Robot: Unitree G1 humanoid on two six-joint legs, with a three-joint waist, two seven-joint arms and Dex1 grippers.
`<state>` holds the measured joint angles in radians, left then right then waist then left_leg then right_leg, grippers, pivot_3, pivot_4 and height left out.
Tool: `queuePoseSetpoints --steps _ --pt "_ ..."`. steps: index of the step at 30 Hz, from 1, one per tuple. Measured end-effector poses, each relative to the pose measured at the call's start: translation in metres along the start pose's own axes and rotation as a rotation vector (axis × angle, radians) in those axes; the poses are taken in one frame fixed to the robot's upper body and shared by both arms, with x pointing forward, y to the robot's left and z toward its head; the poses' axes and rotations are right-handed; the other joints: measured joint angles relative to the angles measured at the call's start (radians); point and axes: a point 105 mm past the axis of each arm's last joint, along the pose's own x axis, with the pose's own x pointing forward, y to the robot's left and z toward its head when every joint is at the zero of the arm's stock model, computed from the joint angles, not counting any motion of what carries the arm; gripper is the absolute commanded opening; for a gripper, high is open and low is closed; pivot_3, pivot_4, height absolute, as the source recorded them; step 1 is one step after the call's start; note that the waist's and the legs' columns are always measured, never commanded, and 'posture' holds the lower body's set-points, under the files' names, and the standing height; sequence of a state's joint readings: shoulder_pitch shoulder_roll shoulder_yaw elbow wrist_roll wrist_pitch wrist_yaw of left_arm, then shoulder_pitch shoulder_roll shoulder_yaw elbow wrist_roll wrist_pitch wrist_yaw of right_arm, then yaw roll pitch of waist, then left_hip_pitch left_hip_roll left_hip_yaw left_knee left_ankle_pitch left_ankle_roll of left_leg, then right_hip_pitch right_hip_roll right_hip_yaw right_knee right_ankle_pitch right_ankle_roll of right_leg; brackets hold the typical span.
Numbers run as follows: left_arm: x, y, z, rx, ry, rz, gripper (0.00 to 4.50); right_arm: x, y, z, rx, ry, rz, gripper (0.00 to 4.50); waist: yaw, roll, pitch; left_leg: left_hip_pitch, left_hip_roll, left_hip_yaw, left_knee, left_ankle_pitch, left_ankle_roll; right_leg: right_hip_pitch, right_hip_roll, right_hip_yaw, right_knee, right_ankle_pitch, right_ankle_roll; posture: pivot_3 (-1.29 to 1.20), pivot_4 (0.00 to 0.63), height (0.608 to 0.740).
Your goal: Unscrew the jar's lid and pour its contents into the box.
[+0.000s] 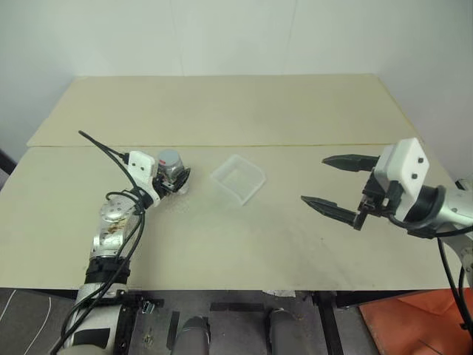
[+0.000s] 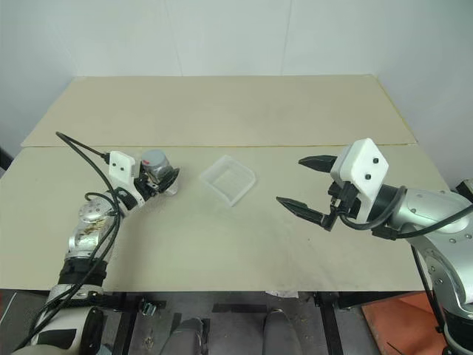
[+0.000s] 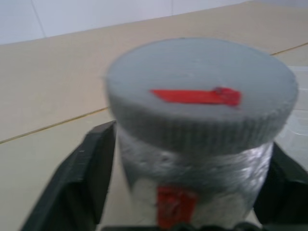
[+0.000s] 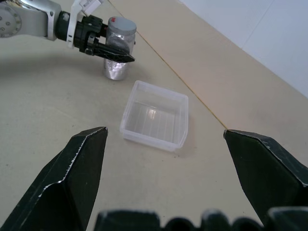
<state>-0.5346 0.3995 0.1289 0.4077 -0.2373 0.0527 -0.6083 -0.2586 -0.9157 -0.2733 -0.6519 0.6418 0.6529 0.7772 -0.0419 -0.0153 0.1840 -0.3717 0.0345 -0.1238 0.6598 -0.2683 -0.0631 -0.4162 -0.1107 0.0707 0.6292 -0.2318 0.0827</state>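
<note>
Your left gripper (image 1: 176, 180) was closing its two black fingers around the jar (image 1: 171, 174), which stood upright on the tabletop (image 1: 244, 244) toward its left edge, just on the near side of the seam that ran across the boards. The lid (image 1: 169, 158) was still on the jar. From the head camera the jar read as a small silvery cylinder half hidden by the gripper; the left wrist camera, looking along the fingers, showed what the head camera could not: a red strip across the top of the grey ribbed lid (image 3: 201, 96), a red patch low on the jar's wall (image 3: 175, 204), and a black finger (image 3: 84, 173) at each side. The box (image 1: 238, 178) sat open and right way up near the middle of the tabletop, close to the jar but not touching it. Your right gripper (image 1: 336, 185) hung above the right side of the tabletop with its jaws spread wide and nothing between them. Its wrist camera framed the box (image 4: 155, 115) between the two fingertips, with the jar (image 4: 117, 53) and the left gripper (image 4: 113, 50) beyond.
</note>
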Motion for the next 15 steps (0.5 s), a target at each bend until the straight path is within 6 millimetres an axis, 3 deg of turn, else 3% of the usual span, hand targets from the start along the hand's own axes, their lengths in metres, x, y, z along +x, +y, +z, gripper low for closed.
queuePoseSetpoints --steps 3,11,15 --pt "0.003 -0.003 -0.001 -0.001 0.002 -0.021 1.94 -0.002 -0.002 0.003 -0.008 -0.003 -0.017 4.50 -0.001 0.000 0.000 0.000 0.000 0.000 0.000 0.000 0.000 0.000 0.000 0.000 0.000 0.000 0.000 0.00 0.150 0.740" --pt "0.000 -0.006 0.007 0.006 0.024 -0.095 1.91 0.000 -0.004 0.012 -0.034 -0.024 -0.031 4.50 -0.003 0.000 0.000 0.000 0.000 0.000 0.000 0.000 0.000 0.000 0.000 0.000 0.000 0.000 0.000 0.00 0.150 0.740" --pt "-0.006 -0.018 0.040 0.024 0.023 -0.308 1.91 0.009 0.000 0.027 -0.031 -0.100 0.010 4.50 -0.005 0.000 0.000 -0.001 0.000 0.000 0.000 0.000 0.000 -0.001 0.000 0.000 0.001 0.000 0.000 0.00 0.150 0.740"
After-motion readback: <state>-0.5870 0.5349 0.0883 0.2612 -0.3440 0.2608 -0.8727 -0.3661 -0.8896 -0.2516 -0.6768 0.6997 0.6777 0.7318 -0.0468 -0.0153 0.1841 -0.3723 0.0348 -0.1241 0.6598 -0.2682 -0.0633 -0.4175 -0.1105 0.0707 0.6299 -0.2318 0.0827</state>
